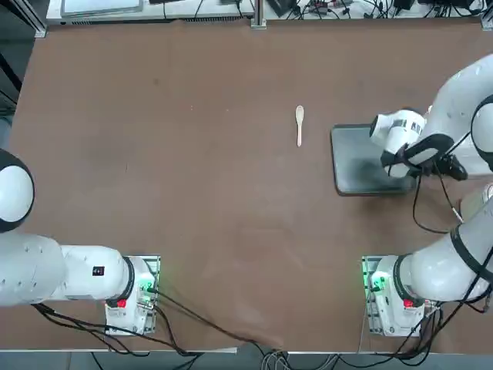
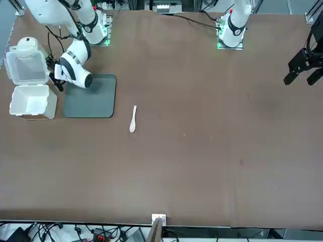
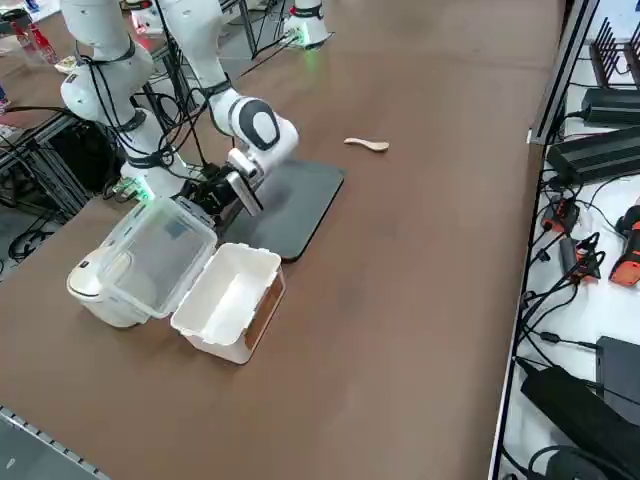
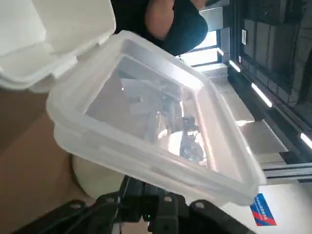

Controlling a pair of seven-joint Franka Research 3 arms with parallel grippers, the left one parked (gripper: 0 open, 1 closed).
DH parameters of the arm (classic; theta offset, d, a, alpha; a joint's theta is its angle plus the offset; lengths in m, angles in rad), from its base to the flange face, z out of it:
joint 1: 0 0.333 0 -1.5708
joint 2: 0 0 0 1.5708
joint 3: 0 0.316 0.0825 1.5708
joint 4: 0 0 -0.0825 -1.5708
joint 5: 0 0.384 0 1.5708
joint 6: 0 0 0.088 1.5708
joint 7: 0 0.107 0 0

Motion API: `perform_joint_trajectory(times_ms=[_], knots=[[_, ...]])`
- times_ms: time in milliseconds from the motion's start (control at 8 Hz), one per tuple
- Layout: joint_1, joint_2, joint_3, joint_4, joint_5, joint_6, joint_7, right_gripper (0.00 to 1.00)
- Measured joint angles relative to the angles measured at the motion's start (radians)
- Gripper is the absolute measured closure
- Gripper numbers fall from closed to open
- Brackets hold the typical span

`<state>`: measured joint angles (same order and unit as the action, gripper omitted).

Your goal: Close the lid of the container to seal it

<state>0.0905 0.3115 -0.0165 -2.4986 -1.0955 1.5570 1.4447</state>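
Right side view, near to far: container open on table, lid flipped back, propped against round cream-white object. Right gripper at lid's far edge, beside dark grey tray; fingers shut. Spoon farther off.

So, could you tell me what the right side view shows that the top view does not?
Only the right side view shows the container, open, its lid swung back against a round cream-white object. The top view shows more of the parked left arm. Both share the grey tray, the spoon and the brown table.
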Motion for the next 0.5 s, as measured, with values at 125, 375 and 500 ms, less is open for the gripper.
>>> perform_joint_trajectory(times_ms=[125, 375, 500], knots=[[0.002, -0.03, 0.003, 0.06, -0.001, -0.046, -0.108, 0.99], [0.0, -0.117, -0.001, 0.209, 0.011, -0.119, -0.392, 0.99], [-0.003, -0.15, -0.005, 0.3, 0.059, -0.156, -0.536, 0.99]])
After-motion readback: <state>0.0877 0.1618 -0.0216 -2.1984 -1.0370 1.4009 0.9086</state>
